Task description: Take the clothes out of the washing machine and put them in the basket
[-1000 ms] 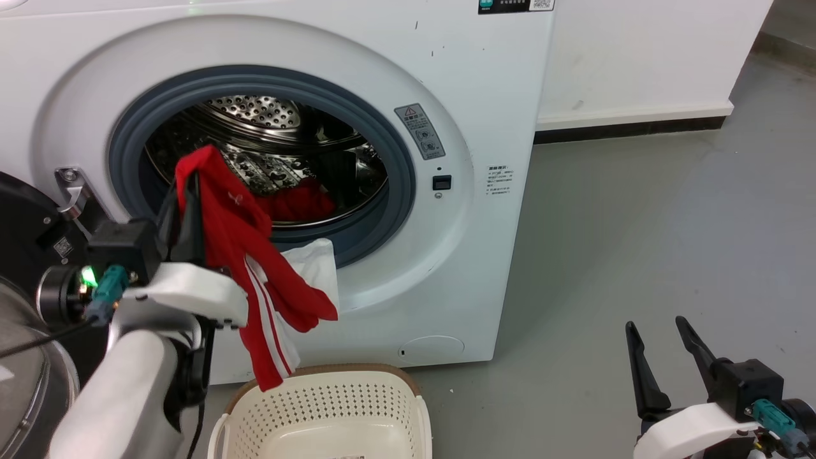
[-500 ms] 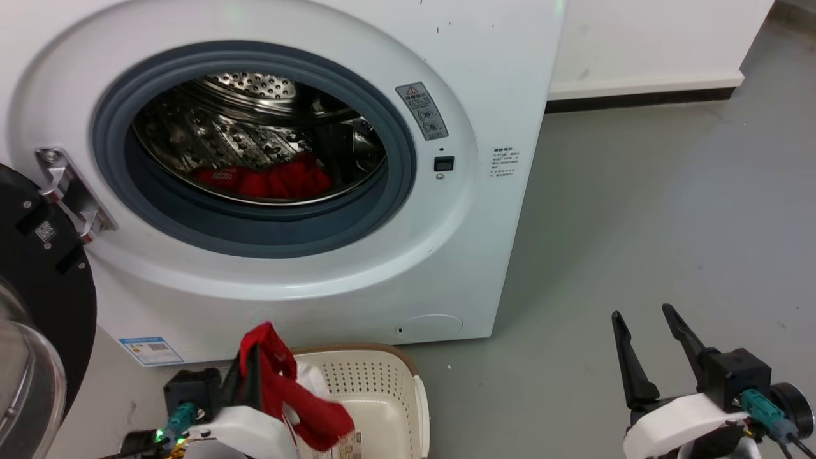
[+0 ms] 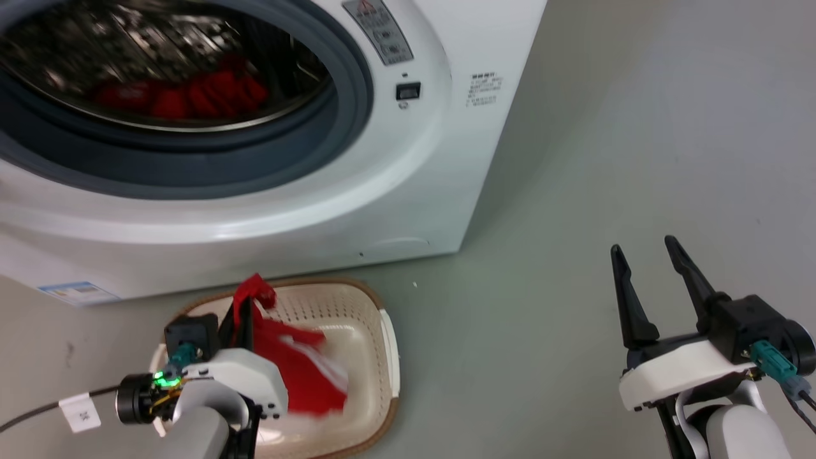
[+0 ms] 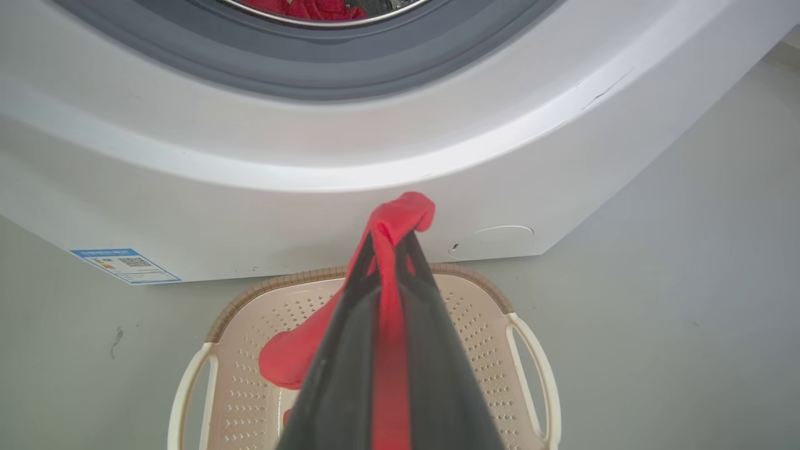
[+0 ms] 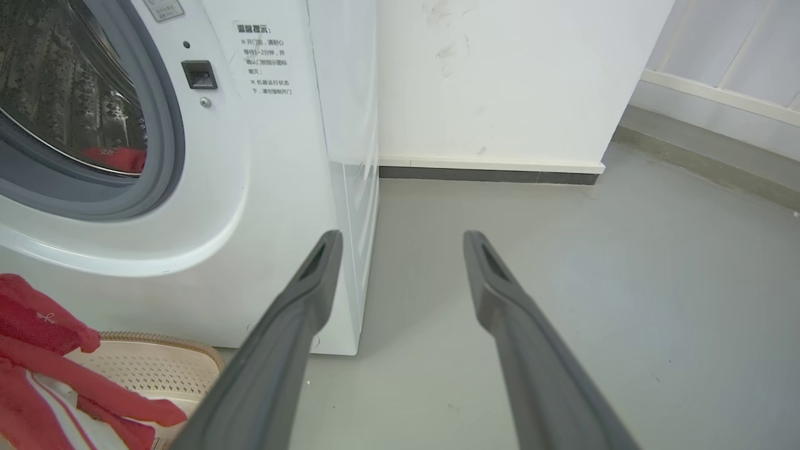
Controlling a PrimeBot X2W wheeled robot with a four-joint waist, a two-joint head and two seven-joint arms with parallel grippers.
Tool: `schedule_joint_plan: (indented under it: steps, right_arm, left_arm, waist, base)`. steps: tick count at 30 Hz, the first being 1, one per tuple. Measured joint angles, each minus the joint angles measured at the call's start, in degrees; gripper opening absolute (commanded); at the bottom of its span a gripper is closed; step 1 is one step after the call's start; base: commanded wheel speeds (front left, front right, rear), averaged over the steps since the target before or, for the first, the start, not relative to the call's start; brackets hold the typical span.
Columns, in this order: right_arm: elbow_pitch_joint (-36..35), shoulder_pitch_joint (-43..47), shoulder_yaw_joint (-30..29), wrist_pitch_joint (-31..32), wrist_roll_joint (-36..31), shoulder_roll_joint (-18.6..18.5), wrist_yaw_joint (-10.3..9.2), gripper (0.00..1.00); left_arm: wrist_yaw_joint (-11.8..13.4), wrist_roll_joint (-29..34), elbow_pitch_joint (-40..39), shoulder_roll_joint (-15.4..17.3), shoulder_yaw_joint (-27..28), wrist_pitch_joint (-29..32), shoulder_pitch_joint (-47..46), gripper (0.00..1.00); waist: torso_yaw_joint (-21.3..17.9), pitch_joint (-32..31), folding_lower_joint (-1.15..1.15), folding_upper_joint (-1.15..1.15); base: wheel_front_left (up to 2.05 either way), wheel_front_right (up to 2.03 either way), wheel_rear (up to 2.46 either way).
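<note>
The washer (image 3: 446, 159) stands on a grey floor (image 3: 637, 159), with a white wall (image 5: 500, 75) and dark skirting (image 5: 487, 175) behind it. The basket (image 3: 389, 344) sits just before the washer. Over it the left pincer (image 4: 390, 244) is clenched on a red garment (image 3: 299, 376) that hangs into it. Other clothes (image 3: 191, 95) lie in the washer. The right pincer (image 3: 642, 244), to the washer's right, is released.

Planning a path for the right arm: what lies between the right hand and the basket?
Only bare grey floor, seen in the head view, separates the basket from the open right hand.
</note>
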Motion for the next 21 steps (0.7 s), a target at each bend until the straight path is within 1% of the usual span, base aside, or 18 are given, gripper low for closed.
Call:
schedule_joint_plan:
  steps: [4,13,16,21]
  right_arm:
    - [0.22,-1.85,0.82,-0.77,0.30,-0.01,0.00,1.00]
    - [0.87,-5.33,2.08,-2.66,1.71,-0.01,0.00,1.00]
    - [1.14,-6.25,2.83,-3.07,2.07,-0.01,0.00,1.00]
    - [1.59,-8.14,4.13,-3.83,2.68,0.00,0.01,1.00]
  left_arm:
    - [-2.00,0.21,6.62,-0.74,-0.15,-0.23,-4.02,0.00]
    - [-6.45,-0.16,24.73,-2.78,-0.44,-0.57,-12.06,0.00]
    - [-7.38,-0.56,30.26,-3.63,-0.37,-0.58,-14.41,0.00]
    - [-8.67,-1.14,36.77,-4.70,-0.04,-0.74,-17.62,0.00]
  waist:
    - [-1.47,4.25,0.00,0.00]
    - [-4.64,12.84,0.00,0.00]
    - [-5.46,15.47,0.00,0.00]
    - [-6.71,19.42,0.00,0.00]
  base:
    - [0.00,0.00,0.00]
    - [0.00,0.00,0.00]
    - [0.00,0.00,0.00]
    - [0.00,0.00,0.00]
